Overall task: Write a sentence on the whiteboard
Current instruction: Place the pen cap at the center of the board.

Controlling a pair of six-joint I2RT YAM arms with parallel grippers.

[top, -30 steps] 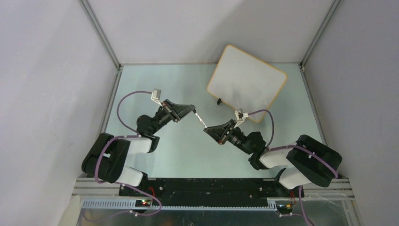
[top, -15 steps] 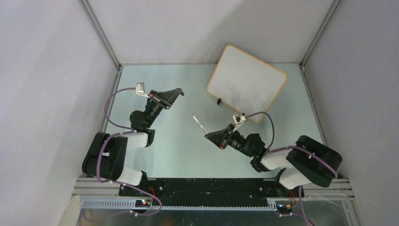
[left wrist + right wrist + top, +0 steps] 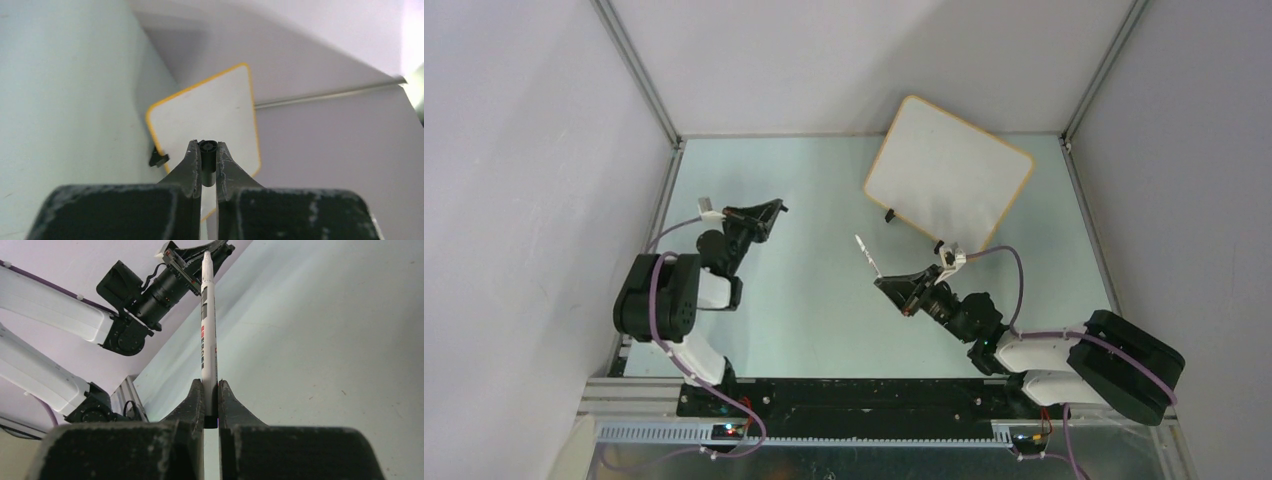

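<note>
The whiteboard [image 3: 949, 180] leans at the back right on black feet [image 3: 890, 214]; its face is blank, and no sentence shows on it. It also shows in the left wrist view [image 3: 210, 115]. My right gripper [image 3: 886, 282] is shut on a white marker [image 3: 865, 254], whose far end points toward the left arm; the right wrist view [image 3: 211, 385] shows the marker [image 3: 208, 330] held near its tail end. My left gripper [image 3: 774, 207] sits at mid-left, shut on a small black cap [image 3: 207, 162] between its tips [image 3: 207, 147].
Grey walls enclose the pale green table [image 3: 814, 300] on three sides, with metal frame posts [image 3: 639, 75] at the back corners. The left arm [image 3: 150, 290] lies ahead of the marker in the right wrist view. The arm bases sit on a black rail [image 3: 854, 395] at the near edge.
The two grippers were together at the table's middle; the left gripper has pulled away to the left with the cap. The right gripper has shifted slightly right with the marker.
</note>
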